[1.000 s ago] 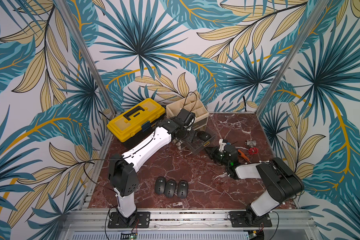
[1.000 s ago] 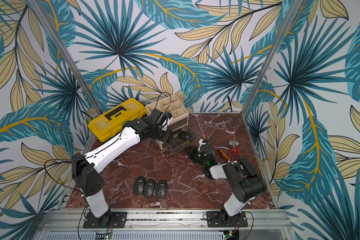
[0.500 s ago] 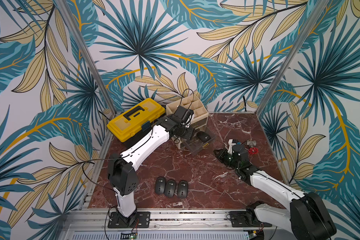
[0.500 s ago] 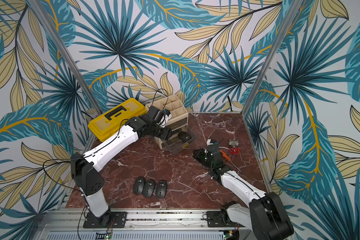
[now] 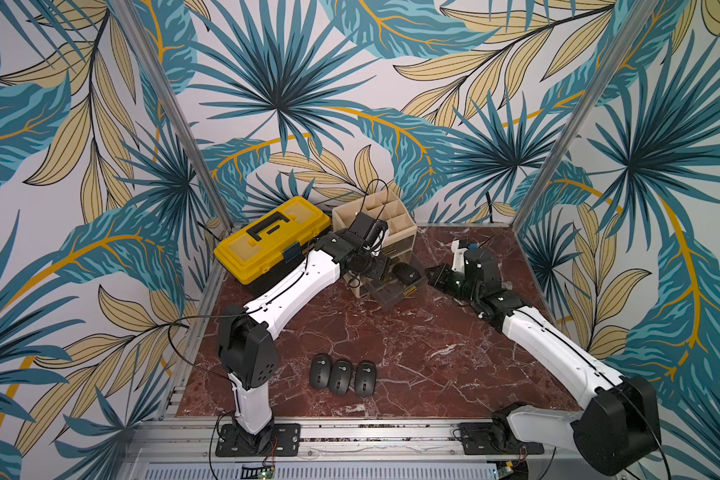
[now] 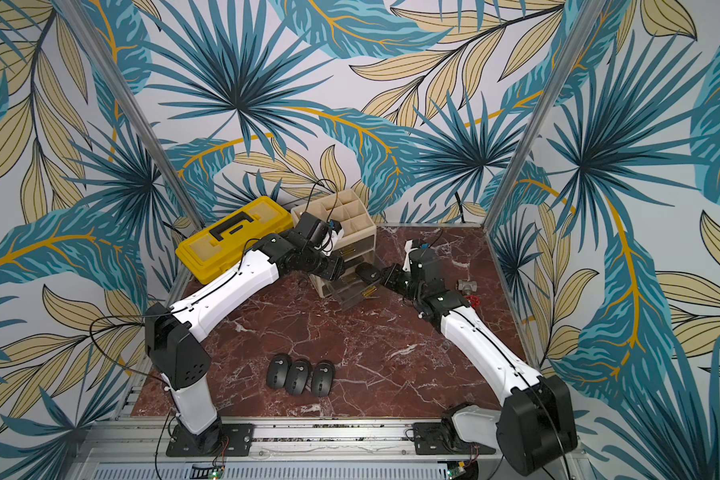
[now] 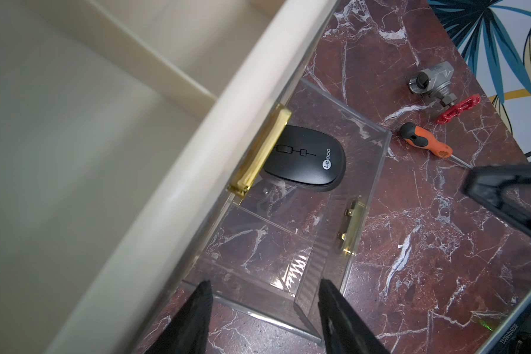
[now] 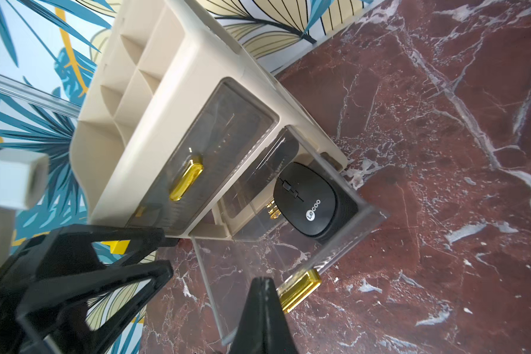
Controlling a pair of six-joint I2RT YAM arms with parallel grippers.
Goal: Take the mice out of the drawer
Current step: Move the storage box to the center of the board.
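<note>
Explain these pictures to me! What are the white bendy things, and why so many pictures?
The white things are two robot arms, a left arm and a right arm, standing at a marble table. Two pictures look down from above, like two eyes. The other two come from a camera on each arm's wrist. Each arm ends in a gripper, a pincer for grabbing. The left gripper is open; the right gripper is shut. Neither holds anything. On the table lie three dark mice in a row, a yellow toolbox, a screwdriver and a valve. One more mouse sits in the clear drawer pulled out of the beige organizer.
</note>
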